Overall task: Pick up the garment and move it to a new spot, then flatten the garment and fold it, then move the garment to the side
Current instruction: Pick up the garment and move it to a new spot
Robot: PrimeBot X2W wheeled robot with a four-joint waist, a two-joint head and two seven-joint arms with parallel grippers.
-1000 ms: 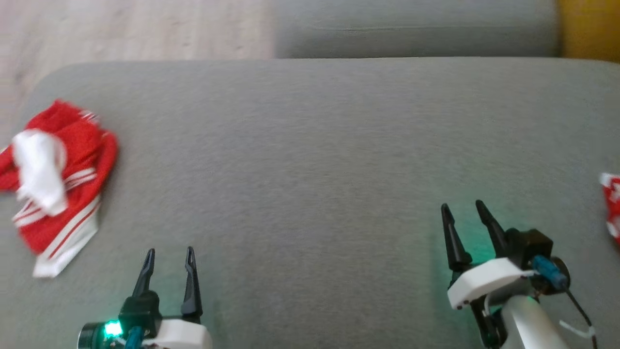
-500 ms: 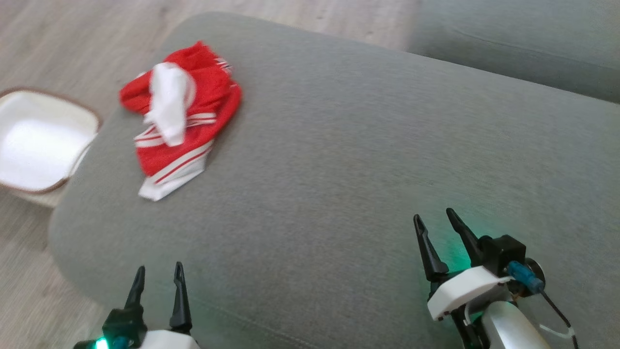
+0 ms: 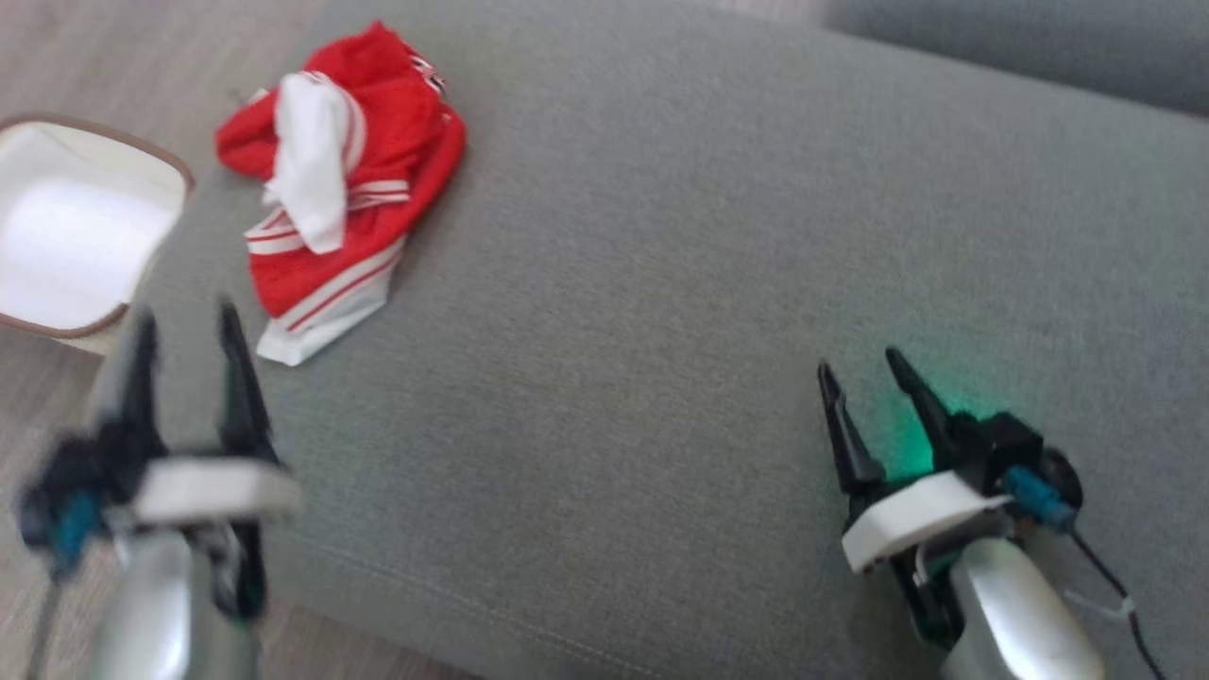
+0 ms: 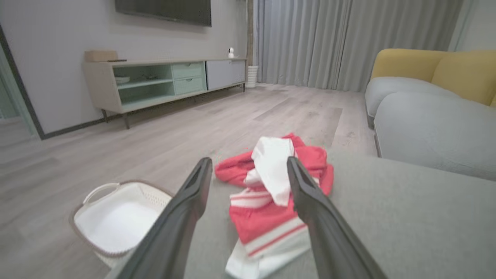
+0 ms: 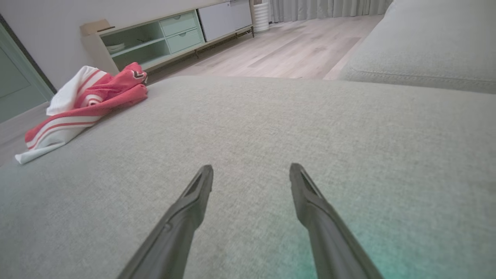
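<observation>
The garment (image 3: 340,179) is a crumpled red piece with white stripes and a white part on top, lying near the far left corner of the grey cushion (image 3: 708,283). My left gripper (image 3: 184,319) is open and blurred, raised over the cushion's left edge, short of the garment and apart from it. In the left wrist view the garment (image 4: 271,193) lies ahead between my open fingers (image 4: 186,209). My right gripper (image 3: 859,368) is open and empty over the cushion's right part. The right wrist view has the garment (image 5: 89,104) far off at the left.
A white basket (image 3: 76,227) with a brown rim stands on the wooden floor left of the cushion; its inside (image 4: 116,221) looks bare. A second grey cushion (image 3: 1020,47) lies behind at the right. A low cabinet (image 4: 162,81) and yellow backrest (image 4: 438,71) are farther off.
The head camera has swung left and down, bringing the basket into view. My left gripper has risen and moved forward toward the garment. The right gripper has swung round with the view.
</observation>
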